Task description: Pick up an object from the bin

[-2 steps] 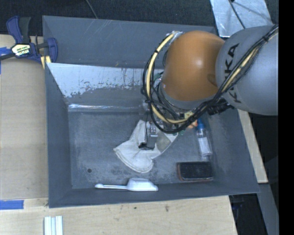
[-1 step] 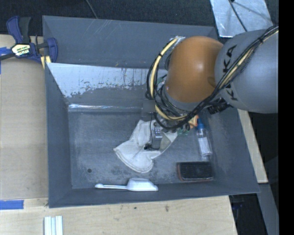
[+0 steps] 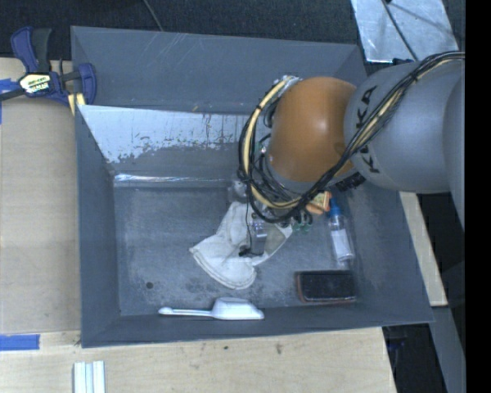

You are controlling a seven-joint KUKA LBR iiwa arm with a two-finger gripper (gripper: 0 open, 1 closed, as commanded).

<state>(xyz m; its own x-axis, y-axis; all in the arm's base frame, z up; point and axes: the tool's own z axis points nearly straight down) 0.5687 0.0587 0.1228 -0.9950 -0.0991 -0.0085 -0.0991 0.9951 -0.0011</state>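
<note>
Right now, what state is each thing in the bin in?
White cloth: crumpled, mid-bin, end effector directly over it.
Clear bottle: lying down, right of the cloth.
Black flat case: lying flat, lower right corner.
White scoop: lying along the bottom wall.

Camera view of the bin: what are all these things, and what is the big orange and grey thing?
grey metal bin: one, grey, centre of view
white crumpled cloth: one, white, middle of bin floor
white plastic scoop: one, white, along the near wall
black flat rectangular thing: one, black, near right corner
small clear bottle: one, clear, right side, lying beside the arm
small orange and green bits: count unclear, half hidden under the arm
robot arm: one, grey, orange cover, from the right
gripper: one, metal, over the cloth
</note>
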